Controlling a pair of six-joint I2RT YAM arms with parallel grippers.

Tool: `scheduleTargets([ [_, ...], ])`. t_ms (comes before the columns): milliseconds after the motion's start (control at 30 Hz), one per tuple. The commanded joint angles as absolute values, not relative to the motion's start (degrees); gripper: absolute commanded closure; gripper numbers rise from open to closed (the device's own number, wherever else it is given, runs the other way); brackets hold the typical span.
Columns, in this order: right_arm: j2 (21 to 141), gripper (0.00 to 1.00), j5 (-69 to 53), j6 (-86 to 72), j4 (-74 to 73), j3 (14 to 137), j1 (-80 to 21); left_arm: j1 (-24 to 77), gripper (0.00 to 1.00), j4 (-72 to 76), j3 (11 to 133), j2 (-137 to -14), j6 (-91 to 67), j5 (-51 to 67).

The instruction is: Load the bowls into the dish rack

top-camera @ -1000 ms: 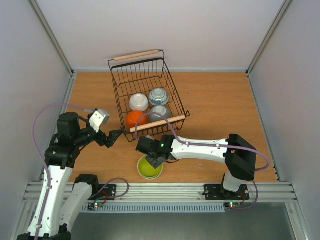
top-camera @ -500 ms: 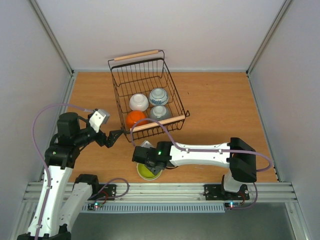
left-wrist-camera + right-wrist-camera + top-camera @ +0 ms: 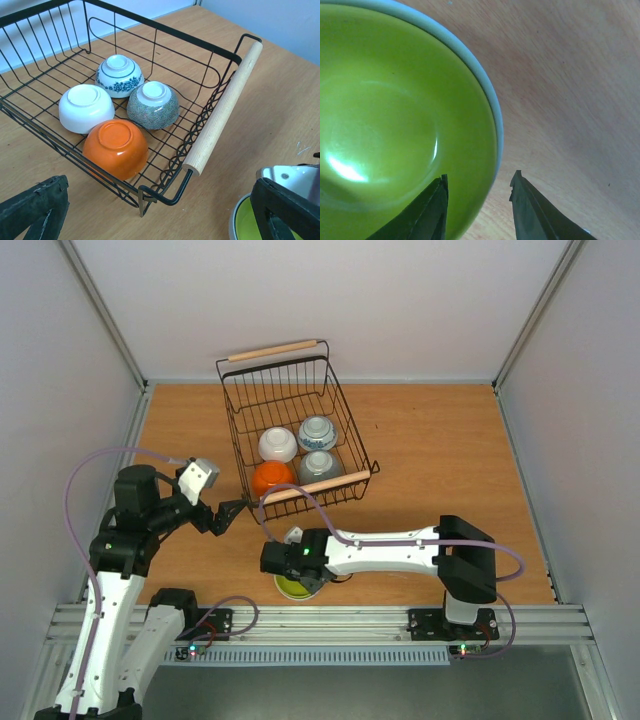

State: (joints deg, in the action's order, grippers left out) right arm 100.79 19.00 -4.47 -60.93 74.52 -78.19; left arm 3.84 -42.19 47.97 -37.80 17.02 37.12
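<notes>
The black wire dish rack (image 3: 232,405) stands at mid-table and holds four bowls upside down: white (image 3: 277,444), blue-and-white (image 3: 316,431), grey speckled (image 3: 319,464) and orange (image 3: 271,478). All four show in the left wrist view, e.g. orange (image 3: 116,147). The yellow-green bowl (image 3: 292,588) sits upright on the table near the front edge. My right gripper (image 3: 297,565) is over it, open, jaws astride its rim (image 3: 495,125), one finger inside the bowl (image 3: 427,210), one outside. My left gripper (image 3: 232,512) is open and empty left of the rack. A second white bowl is not in view.
The rack's near wooden handle (image 3: 225,107) lies between the two grippers and the bowls. Its far handle (image 3: 272,350) is near the back wall. Metal rails edge the table on the left and at the front (image 3: 330,618).
My right gripper has moved left and down over the yellow-green bowl, now covering most of it. The left arm and the rack have not moved.
</notes>
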Motion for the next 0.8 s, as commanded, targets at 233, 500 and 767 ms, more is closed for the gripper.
scheduleTargets([
  [233,106.1,0.69,24.6,-8.0,-65.9,79.1,-79.4,3.9,0.01,-40.8,47.4,-36.9,17.8,38.4],
  [500,107.5,0.76,27.5,-9.3,-69.8,80.9,-80.3,3.9,0.01,-40.7,47.4,-36.7,17.7,38.3],
  [767,108.6,0.75,26.7,-8.9,-69.0,81.5,-81.0,3.9,0.01,-40.8,47.4,-36.5,17.7,38.4],
])
